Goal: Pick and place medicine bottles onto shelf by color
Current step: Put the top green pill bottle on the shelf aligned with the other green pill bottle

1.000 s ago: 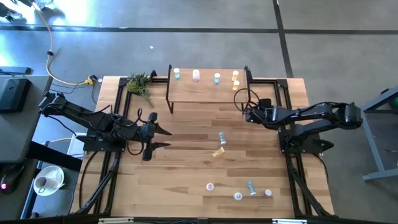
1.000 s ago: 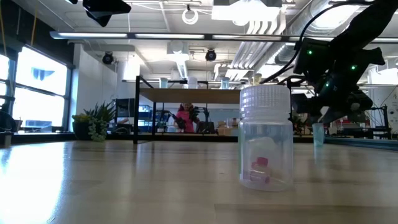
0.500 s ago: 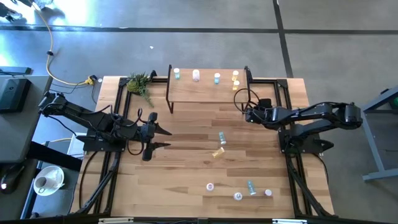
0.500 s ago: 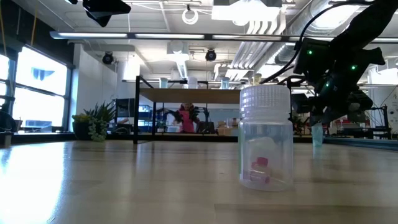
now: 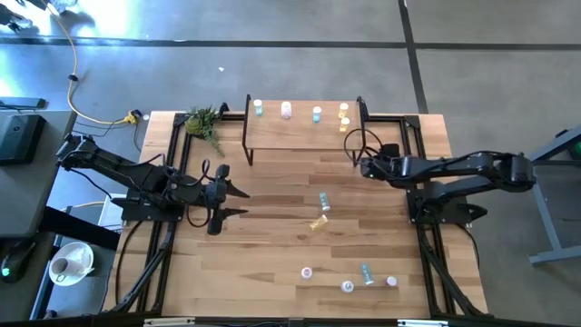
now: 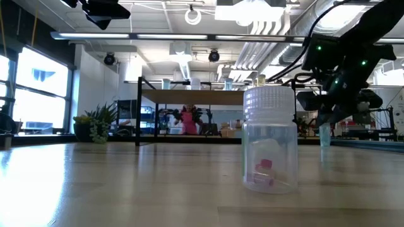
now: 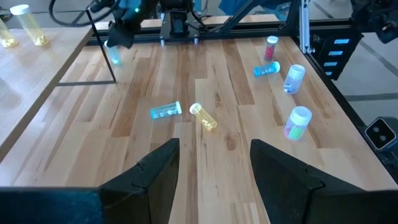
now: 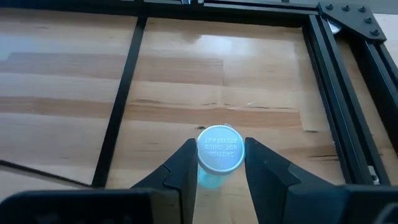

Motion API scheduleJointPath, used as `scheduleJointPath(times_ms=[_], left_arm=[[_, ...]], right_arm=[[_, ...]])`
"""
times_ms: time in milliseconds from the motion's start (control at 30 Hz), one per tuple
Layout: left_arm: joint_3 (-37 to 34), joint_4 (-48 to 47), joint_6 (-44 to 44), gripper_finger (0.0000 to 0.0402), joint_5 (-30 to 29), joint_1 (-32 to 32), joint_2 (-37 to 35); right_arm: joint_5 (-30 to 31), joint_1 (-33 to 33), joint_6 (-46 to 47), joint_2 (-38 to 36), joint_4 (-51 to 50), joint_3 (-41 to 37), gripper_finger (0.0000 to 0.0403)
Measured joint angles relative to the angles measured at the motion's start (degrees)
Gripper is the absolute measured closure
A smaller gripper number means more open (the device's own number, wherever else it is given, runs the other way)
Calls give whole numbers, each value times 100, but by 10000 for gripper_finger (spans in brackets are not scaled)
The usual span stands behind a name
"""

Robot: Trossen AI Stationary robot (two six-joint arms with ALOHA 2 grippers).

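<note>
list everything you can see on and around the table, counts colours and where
shelf: one, light wood on black legs, far edge of the table
bottles on the shelf: five, teal, pinkish, light blue and two yellow, in a row along its far side
bottles lying mid-table: two, teal and yellow
bottles near the front edge: four, two pinkish, one pale, one teal lying
plant: one, green, far left corner
person: one, in pink, in the room behind
left gripper: open, empty, over the table's left part
right gripper: shut on a light blue bottle, beside the shelf's right end
</note>
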Motion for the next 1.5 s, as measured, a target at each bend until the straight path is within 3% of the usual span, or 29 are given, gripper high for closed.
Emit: scheduleJointPath(times_ms=[367,800,1500], left_arm=[[0,-1,0,216,0,-2,2],[0,-15,-2,216,0,-2,2],[0,-14,-2,210,-168,0,2]], right_arm=[[-941,134,1,-1082,-667,-2,301],[-1141,1115,242,-1841,-529,-2,301],[-1400,2276,-2116,-1804,2995,-2,301]])
